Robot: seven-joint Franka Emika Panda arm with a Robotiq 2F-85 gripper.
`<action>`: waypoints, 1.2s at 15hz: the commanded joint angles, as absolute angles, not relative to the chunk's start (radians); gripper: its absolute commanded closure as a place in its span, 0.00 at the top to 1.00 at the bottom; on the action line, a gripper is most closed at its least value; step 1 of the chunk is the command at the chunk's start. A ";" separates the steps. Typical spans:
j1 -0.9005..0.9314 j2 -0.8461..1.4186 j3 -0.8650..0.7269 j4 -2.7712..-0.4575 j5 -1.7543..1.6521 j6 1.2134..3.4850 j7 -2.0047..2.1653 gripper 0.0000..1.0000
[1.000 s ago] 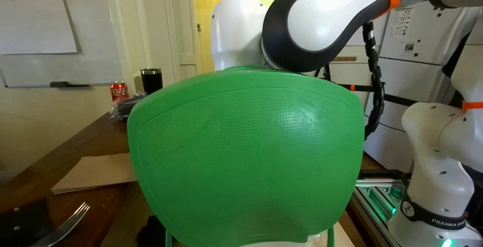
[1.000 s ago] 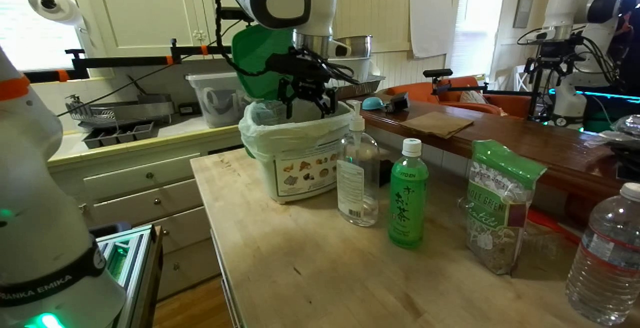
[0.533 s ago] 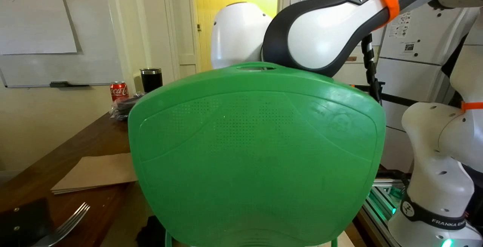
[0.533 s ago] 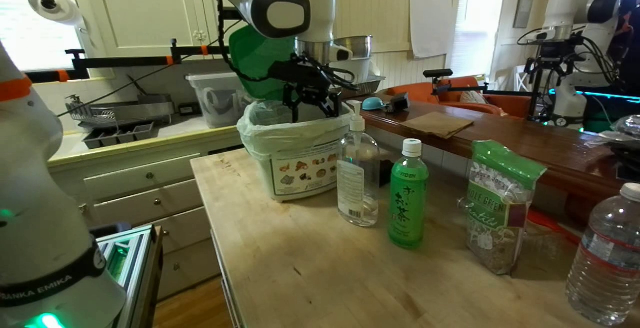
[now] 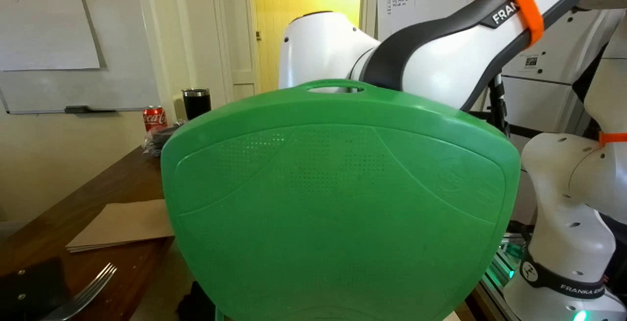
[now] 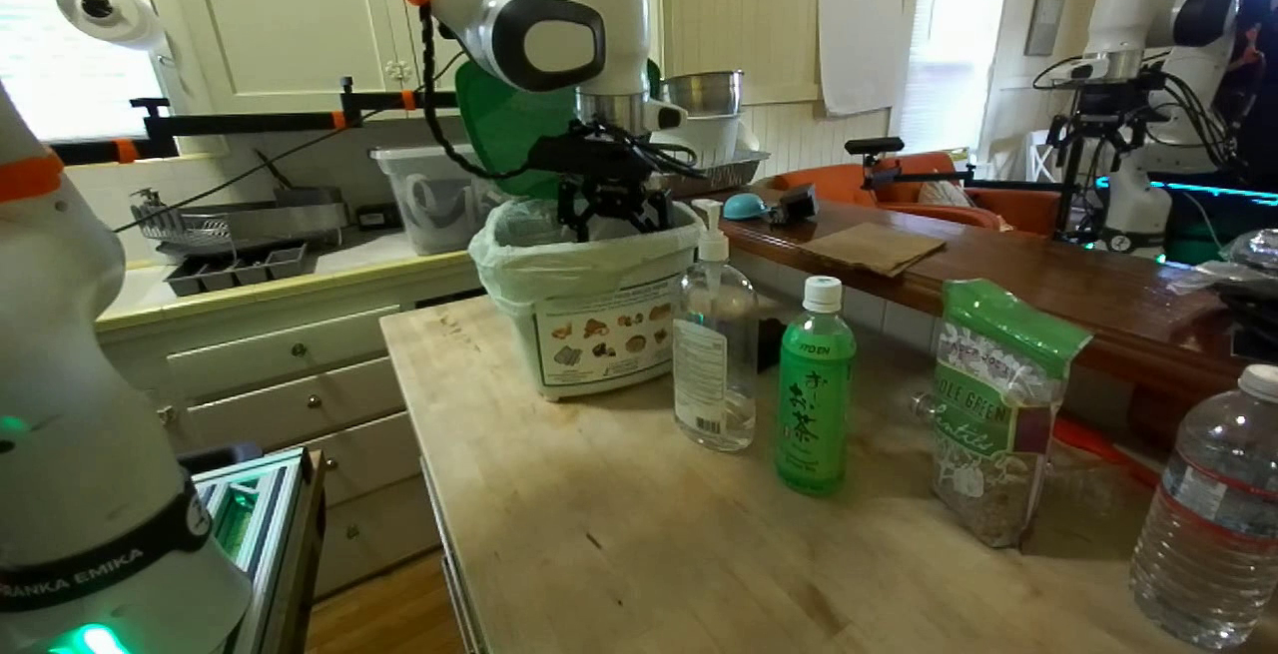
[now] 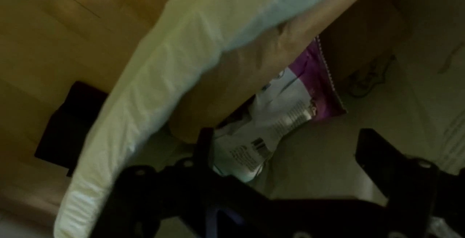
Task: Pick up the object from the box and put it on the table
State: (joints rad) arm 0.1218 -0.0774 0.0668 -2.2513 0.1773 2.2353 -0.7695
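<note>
The box is a white bin point(image 6: 604, 339) with a pale liner bag, standing on the wooden table point(image 6: 619, 544). Its liner rim crosses the wrist view point(image 7: 145, 100). Inside lies a white and purple packet point(image 7: 269, 132), partly covered by a brown cardboard-like piece point(image 7: 229, 92). My gripper point(image 6: 623, 225) is open, pointing down, with its fingertips at the bin's mouth. In the wrist view the open jaws point(image 7: 285, 136) hold nothing; the packet lies below, nearer the left finger. The bin's green lid point(image 5: 338, 203) hides the gripper and the bin in an exterior view.
A pump bottle point(image 6: 714, 354) stands right beside the bin, then a green tea bottle point(image 6: 816, 394), a lentil bag point(image 6: 998, 424) and a water bottle point(image 6: 1213, 514). The raised lid point(image 6: 514, 125) stands behind the gripper. A dark block point(image 7: 71, 125) lies outside the bin.
My gripper has moved down to the bin's mouth, its jaws staying open. The bin has shifted slightly, and its green lid shows larger and further right in an exterior view.
</note>
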 commanded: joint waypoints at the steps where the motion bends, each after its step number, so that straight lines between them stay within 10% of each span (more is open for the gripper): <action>1: 0.131 -0.072 0.088 -2.295 0.108 2.270 -0.784 1.00; 18: 0.133 -0.003 0.117 -2.353 -0.031 2.369 -0.732 1.00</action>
State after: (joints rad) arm 0.1335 -0.0191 0.1117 -2.3342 0.0031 2.3344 -0.7646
